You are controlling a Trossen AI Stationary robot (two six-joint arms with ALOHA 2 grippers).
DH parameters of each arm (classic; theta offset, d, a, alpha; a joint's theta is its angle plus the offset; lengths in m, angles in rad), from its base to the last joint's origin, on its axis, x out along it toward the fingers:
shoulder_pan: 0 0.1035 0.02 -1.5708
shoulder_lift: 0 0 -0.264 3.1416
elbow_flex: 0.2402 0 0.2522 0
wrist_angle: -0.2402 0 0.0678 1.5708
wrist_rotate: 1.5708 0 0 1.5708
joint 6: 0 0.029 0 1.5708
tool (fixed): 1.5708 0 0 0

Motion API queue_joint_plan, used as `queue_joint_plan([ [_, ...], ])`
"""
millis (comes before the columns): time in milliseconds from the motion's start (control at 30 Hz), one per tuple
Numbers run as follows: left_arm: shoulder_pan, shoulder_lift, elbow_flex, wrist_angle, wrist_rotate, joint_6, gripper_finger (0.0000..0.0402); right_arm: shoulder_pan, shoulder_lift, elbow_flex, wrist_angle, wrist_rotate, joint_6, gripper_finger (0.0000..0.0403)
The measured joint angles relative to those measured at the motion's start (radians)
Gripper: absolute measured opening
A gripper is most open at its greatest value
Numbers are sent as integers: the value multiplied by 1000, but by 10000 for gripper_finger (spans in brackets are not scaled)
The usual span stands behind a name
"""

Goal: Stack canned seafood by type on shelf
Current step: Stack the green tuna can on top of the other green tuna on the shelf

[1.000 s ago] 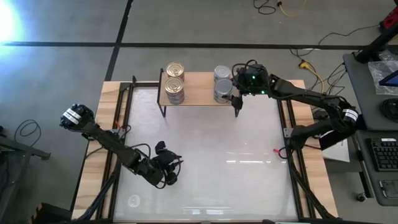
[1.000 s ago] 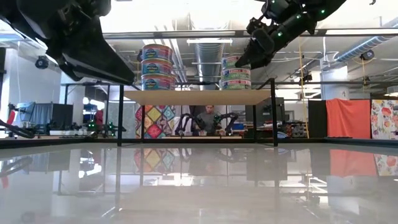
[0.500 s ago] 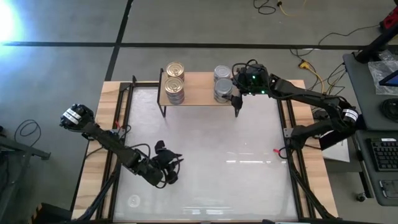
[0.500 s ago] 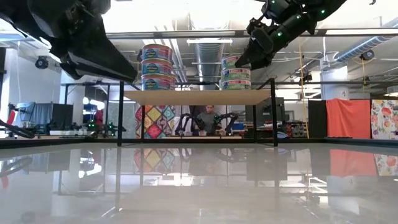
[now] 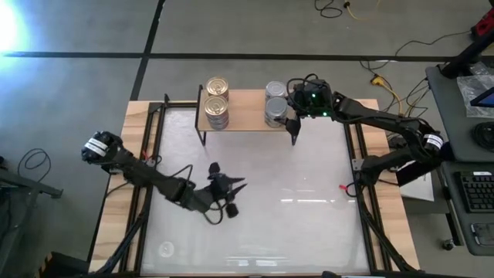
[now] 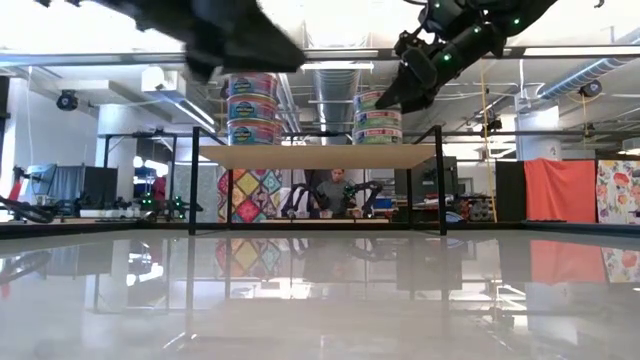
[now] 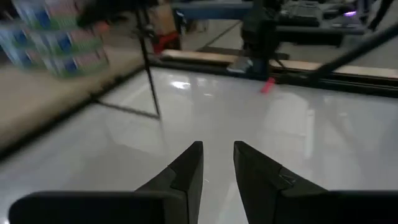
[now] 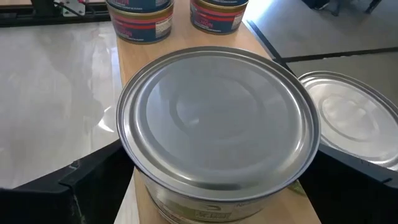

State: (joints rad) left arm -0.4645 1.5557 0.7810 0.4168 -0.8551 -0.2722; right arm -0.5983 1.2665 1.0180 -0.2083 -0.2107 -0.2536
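The shelf (image 5: 243, 112) stands at the table's far edge. On its left end stand gold-lidded tins of canned seafood (image 5: 217, 86). On its right end stand silver-lidded ones (image 5: 275, 91). My right gripper (image 5: 292, 117) is open at the near silver stack, a finger on either side of the top tin (image 8: 217, 124). A second silver lid (image 8: 357, 124) sits lower beside it. My left gripper (image 7: 217, 158) hovers over the table's left middle (image 5: 228, 193), fingers almost together with nothing between them. My right gripper's fingers (image 8: 74, 186) stand wide on either side of the top silver tin's wall (image 8: 186, 199), coming slanting down from the table's right. I cannot tell whether they touch it. The tin sits upright on its stack.
A small red thing (image 5: 342, 186) lies on the white table top near the right edge. Black frame rails (image 5: 356, 154) run along both sides. The glossy top (image 5: 285, 224) in front of the shelf is free room. A person (image 6: 335, 190) sits in the room beyond.
My left gripper has risen and swung toward the table's middle and far side, and has turned at the wrist. The tins have kept their places.
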Motion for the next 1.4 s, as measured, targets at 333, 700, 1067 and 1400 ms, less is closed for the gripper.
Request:
queue_joint_plan([
  [333,205,96,254,-100,35,304,75,0,5,0,25,1,-23,400],
  [700,331,209,518,-138,32,574,75,0,6,-1,27,-1,-30,400],
  [1067,477,229,524,-65,76,657,66,2,6,-4,29,-2,-27,400],
  [1400,536,229,519,-60,124,867,2,2,6,-4,28,-2,-27,400],
])
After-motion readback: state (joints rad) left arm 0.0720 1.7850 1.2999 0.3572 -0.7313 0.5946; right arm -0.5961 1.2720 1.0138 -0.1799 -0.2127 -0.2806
